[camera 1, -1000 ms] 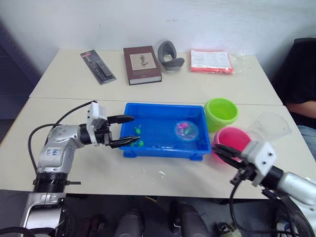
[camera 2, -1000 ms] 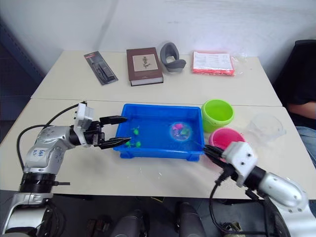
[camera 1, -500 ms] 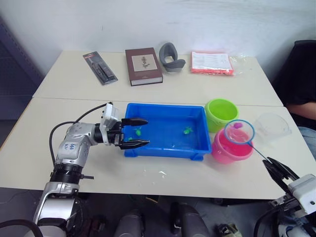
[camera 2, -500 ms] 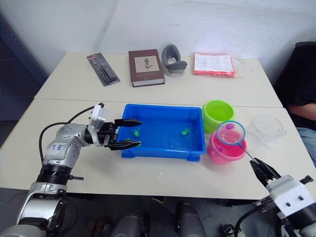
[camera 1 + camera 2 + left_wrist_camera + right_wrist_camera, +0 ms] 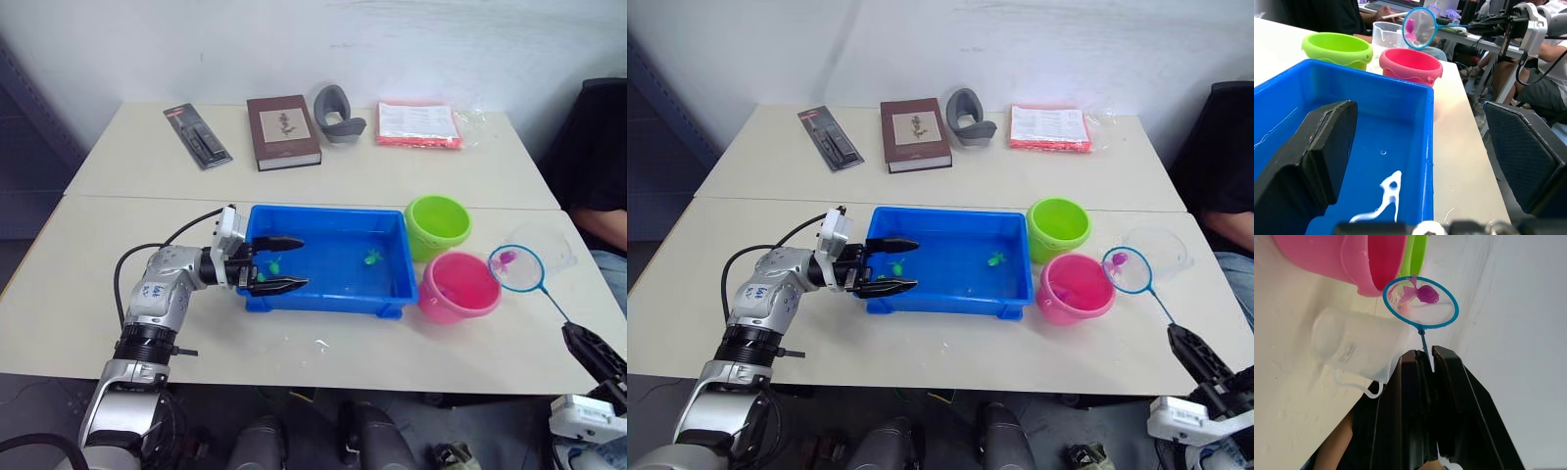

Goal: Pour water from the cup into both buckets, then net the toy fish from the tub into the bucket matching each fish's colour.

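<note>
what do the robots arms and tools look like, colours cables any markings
The left arm is silver-grey metal with a small blue marking on its side, a ribbed black joint ring lower down, and a thin black cable looping over it. A white block at the wrist carries the left tool, with two black, wedge-shaped fingers. The right tool has black fingers too, on a white wrist block.

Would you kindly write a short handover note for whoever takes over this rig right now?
Right claw: shut on the net handle, with a pink fish in the mesh, held beside the pink bucket, in front of the clear cup.
Left claw: open, empty, at the blue tub near end.
Done: cup stands upright by the buckets.
Left: drop this fish into pink; net the green fish still in the tub into the green bucket.
</note>
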`<act>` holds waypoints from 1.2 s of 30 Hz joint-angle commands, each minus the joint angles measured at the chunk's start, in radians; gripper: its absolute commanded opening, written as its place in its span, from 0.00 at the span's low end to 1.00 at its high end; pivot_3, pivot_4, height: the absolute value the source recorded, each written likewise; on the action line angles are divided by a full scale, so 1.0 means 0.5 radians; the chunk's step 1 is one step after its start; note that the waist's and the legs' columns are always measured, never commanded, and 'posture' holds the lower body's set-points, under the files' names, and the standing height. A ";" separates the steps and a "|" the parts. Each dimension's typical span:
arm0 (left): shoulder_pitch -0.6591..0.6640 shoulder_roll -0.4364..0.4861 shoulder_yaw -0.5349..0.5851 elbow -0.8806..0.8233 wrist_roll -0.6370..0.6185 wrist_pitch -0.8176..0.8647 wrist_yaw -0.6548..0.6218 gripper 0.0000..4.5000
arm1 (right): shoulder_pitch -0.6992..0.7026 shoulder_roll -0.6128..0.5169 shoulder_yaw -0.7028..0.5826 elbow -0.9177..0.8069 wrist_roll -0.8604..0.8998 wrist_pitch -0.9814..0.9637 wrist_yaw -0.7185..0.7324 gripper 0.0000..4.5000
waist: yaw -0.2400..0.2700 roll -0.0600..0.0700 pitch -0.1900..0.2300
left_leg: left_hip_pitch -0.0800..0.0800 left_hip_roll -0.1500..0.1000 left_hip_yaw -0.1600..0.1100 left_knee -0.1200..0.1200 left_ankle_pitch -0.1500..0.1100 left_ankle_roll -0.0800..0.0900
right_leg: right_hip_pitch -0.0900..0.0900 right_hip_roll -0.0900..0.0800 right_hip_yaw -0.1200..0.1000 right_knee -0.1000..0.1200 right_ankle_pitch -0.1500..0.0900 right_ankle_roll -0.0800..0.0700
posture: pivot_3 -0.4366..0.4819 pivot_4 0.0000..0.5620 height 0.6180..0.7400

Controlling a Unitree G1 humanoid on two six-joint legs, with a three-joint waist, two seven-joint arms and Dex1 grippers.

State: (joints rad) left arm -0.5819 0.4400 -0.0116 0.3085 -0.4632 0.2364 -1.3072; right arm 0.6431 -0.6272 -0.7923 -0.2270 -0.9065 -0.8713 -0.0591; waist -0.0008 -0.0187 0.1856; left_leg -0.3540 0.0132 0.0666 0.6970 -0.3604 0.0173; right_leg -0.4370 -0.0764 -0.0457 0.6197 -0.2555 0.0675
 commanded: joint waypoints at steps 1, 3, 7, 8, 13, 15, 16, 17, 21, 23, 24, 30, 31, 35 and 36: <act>-0.006 -0.031 -0.002 -0.085 -0.022 -0.007 0.012 0.99 | 0.018 -0.079 -0.002 0.046 -0.123 0.000 -0.198 0.00 | -0.001 0.000 0.000 | 0.001 0.000 0.000 0.000 0.000 0.000 | 0.000 0.000 0.000 0.000 0.000 0.000 | 0.48 0.27 1.00; -0.005 -0.043 -0.007 -0.088 -0.019 -0.004 0.015 0.99 | 0.006 -0.123 0.036 0.048 -0.174 0.009 -0.262 0.00 | -0.001 0.000 0.000 | 0.001 0.000 0.000 0.000 -0.001 0.002 | 0.001 0.000 0.001 0.000 0.000 0.000 | 0.48 0.27 1.00; 0.000 -0.061 -0.015 -0.102 -0.016 0.003 0.021 0.99 | -0.009 -0.162 0.104 -0.020 -0.202 0.061 -0.287 0.00 | -0.004 0.000 0.000 | 0.001 0.000 0.000 0.000 -0.004 0.007 | 0.001 0.001 0.001 0.000 0.000 0.000 | 0.48 0.27 1.00; 0.002 -0.067 -0.012 -0.106 -0.017 0.005 0.028 0.99 | -0.010 -0.157 0.095 -0.041 -0.202 0.097 -0.286 0.00 | -0.003 0.000 0.000 | 0.001 0.000 -0.001 0.000 -0.004 0.007 | 0.001 0.001 0.000 0.000 0.000 0.000 | 0.48 0.27 1.00; 0.012 -0.077 -0.023 -0.130 -0.013 0.018 0.048 0.99 | 0.002 -0.136 0.124 -0.185 -0.095 0.186 -0.185 0.00 | -0.003 0.000 0.000 | 0.001 0.001 -0.002 0.000 -0.004 0.008 | 0.002 0.002 0.000 0.000 0.000 0.000 | 0.48 0.27 1.00; 0.018 -0.075 -0.021 -0.134 -0.009 0.017 0.058 0.99 | -0.005 -0.138 0.141 -0.230 -0.019 0.212 -0.131 0.00 | -0.002 0.000 0.000 | 0.001 0.001 -0.002 0.000 -0.004 0.008 | 0.002 0.002 0.000 0.000 0.000 0.000 | 0.48 0.27 1.00; 0.016 -0.068 -0.024 -0.128 0.002 0.009 0.058 0.99 | -0.008 -0.150 0.192 -0.267 0.001 0.201 -0.095 0.00 | -0.002 0.000 0.000 | 0.001 0.000 -0.002 0.000 -0.004 0.008 | 0.002 0.002 -0.001 0.000 0.000 0.000 | 0.48 0.27 1.00; 0.006 -0.062 -0.023 -0.108 0.018 -0.012 0.061 0.99 | -0.010 -0.151 0.218 -0.299 0.010 0.203 -0.072 0.00 | -0.002 0.000 0.000 | 0.001 0.000 -0.002 0.000 -0.004 0.009 | 0.002 0.002 -0.001 0.000 0.000 0.000 | 0.48 0.27 1.00; -0.051 -0.057 0.016 -0.031 0.026 -0.045 0.082 0.99 | 0.010 -0.145 0.231 -0.360 -0.005 0.235 -0.014 0.00 | -0.001 0.000 0.000 | 0.002 0.000 -0.003 0.000 -0.005 0.010 | 0.004 0.002 -0.002 -0.001 0.000 0.000 | 0.48 0.27 1.00; -0.050 -0.054 0.003 -0.034 0.030 -0.047 0.065 0.99 | 0.032 -0.171 0.267 -0.374 0.023 0.202 0.029 0.00 | -0.001 0.000 0.000 | 0.002 0.000 -0.004 0.000 -0.005 0.010 | 0.006 0.002 -0.002 -0.002 0.000 0.000 | 0.48 0.27 1.00; -0.049 -0.054 -0.001 -0.036 0.030 -0.047 0.061 0.99 | 0.037 -0.163 0.247 -0.375 0.031 0.217 0.037 0.00 | -0.001 0.000 0.000 | 0.003 0.000 -0.004 0.000 -0.005 0.010 | 0.007 0.002 -0.003 -0.003 0.000 0.000 | 0.48 0.27 1.00; -0.015 -0.068 -0.015 -0.067 0.020 -0.028 0.059 0.99 | 0.044 -0.230 0.170 -0.333 0.096 0.198 0.065 0.00 | -0.001 0.000 0.000 | 0.004 0.000 -0.006 0.000 -0.005 0.011 | 0.010 0.001 -0.004 -0.005 0.000 0.001 | 0.48 0.27 1.00; -0.017 -0.073 -0.006 -0.060 0.022 -0.039 0.074 0.99 | 0.040 -0.211 0.134 -0.331 0.083 0.239 0.059 0.00 | -0.001 0.000 0.000 | 0.004 0.000 -0.006 0.000 -0.005 0.011 | 0.010 0.001 -0.004 -0.005 0.000 0.001 | 0.48 0.27 1.00; -0.002 -0.076 0.001 -0.068 0.020 -0.048 0.087 0.99 | 0.073 -0.224 0.135 -0.325 0.115 0.186 0.070 0.00 | 0.000 0.000 0.000 | 0.004 0.002 -0.007 0.000 -0.005 0.011 | 0.010 0.002 -0.004 -0.005 0.000 0.000 | 0.48 0.27 1.00; -0.002 -0.074 -0.001 -0.065 0.022 -0.049 0.084 0.99 | 0.089 -0.198 0.109 -0.320 0.108 0.211 0.067 0.00 | 0.000 0.000 0.000 | 0.004 0.001 -0.007 0.000 -0.005 0.011 | 0.010 0.002 -0.004 -0.005 0.000 0.000 | 0.48 0.27 1.00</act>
State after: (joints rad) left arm -0.5836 0.4030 -0.0189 0.2927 -0.4469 0.2274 -1.2614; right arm 0.6715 -0.7331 -0.7078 -0.3844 -0.8767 -0.7673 -0.0235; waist -0.0010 -0.0187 0.1856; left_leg -0.3521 0.0139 0.0631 0.6969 -0.3630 0.0226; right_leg -0.4319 -0.0755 -0.0478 0.6173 -0.2555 0.0677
